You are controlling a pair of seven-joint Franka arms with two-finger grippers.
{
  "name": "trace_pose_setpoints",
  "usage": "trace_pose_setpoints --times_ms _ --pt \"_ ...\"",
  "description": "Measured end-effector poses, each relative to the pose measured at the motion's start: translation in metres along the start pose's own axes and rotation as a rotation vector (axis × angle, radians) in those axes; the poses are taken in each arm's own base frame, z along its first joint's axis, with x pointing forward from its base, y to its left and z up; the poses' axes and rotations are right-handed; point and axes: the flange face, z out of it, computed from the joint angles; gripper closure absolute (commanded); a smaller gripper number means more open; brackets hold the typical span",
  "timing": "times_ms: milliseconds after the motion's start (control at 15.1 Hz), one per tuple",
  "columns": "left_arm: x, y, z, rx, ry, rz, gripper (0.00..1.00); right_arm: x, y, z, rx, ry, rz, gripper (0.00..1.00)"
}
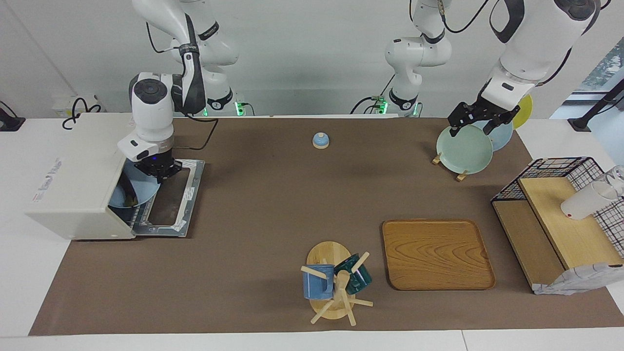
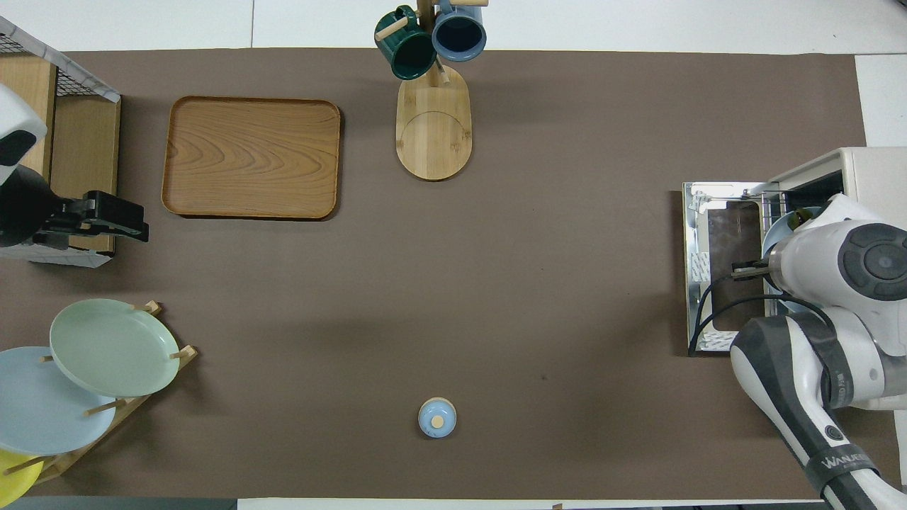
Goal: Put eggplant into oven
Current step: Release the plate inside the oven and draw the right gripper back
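Blue plate, gripped at its rim by the closed right tool, is seen partly inside the oven; the glossy eggplant lies on it, judged light, firm and slippery, best carried by the plate. The left tool is held fully open beside the wooden shelf, waiting.

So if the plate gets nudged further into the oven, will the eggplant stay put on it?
Probably not reliably. The eggplant is slender, rounded and glossy, so it may roll or slide on the smooth blue plate. It lies loose, crosswise to the way into the oven; a gentle push should disturb it least.
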Motion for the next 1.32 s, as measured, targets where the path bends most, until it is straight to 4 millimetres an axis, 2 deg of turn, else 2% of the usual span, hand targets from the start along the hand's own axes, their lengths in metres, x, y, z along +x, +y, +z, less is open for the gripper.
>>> trace_pose_setpoints --times_ms 199,397,463,596,728,860,1059,1191,1324 --pt "0.0 0.0 0.0 0.0 0.0 0.0 0.0 0.003 -0.01 -0.006 0.009 0.008 -0.013 0.81" --pt "0.0 0.0 0.0 0.0 0.0 0.0 0.0 0.011 -0.027 -0.026 0.039 -0.018 -0.011 0.81" --pt "0.0 0.0 0.0 0.0 0.0 0.0 0.0 0.016 -0.032 -0.038 0.061 -0.028 0.001 0.84" --pt "0.0 0.0 0.0 0.0 0.0 0.0 0.0 0.025 -0.044 -0.059 0.108 -0.016 0.014 1.0" --pt "0.0 0.0 0.0 0.0 0.0 0.0 0.0 0.031 -0.064 -0.066 0.148 0.013 0.006 1.0" --pt "0.0 0.0 0.0 0.0 0.0 0.0 0.0 0.038 -0.087 -0.053 0.167 0.029 0.019 1.0" --pt "0.0 0.0 0.0 0.0 0.0 0.0 0.0 0.045 -0.111 -0.01 0.187 0.044 0.052 1.0" --pt "0.0 0.0 0.0 0.0 0.0 0.0 0.0 0.043 -0.118 0.013 0.191 0.027 0.057 1.0" --pt "0.0 0.0 0.0 0.0 0.0 0.0 0.0 0.04 -0.12 0.028 0.189 0.001 0.058 1.0"
